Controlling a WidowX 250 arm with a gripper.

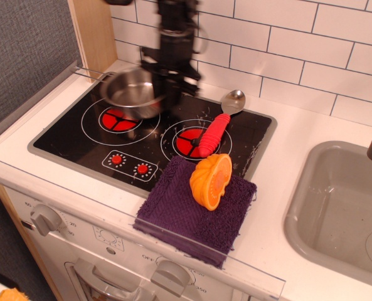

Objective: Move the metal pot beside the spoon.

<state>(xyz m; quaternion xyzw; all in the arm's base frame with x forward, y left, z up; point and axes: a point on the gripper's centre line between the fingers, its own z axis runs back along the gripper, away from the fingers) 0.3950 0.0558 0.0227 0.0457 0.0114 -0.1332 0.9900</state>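
The metal pot is a small shiny steel pot, blurred by motion, held on the stove top at the back of the left burner. Its thin wire handle points left. My gripper is shut on the pot's right rim and hangs from the black arm above. The spoon lies on the right burner, silver bowl toward the tiled wall and ribbed red handle toward the front. The pot is to the left of the spoon with a gap between them.
The black stove top has two red burners and two small red dials. A purple cloth lies at the front with an orange ridged half-fruit toy on it. A grey sink is at the right. A wooden panel stands at the back left.
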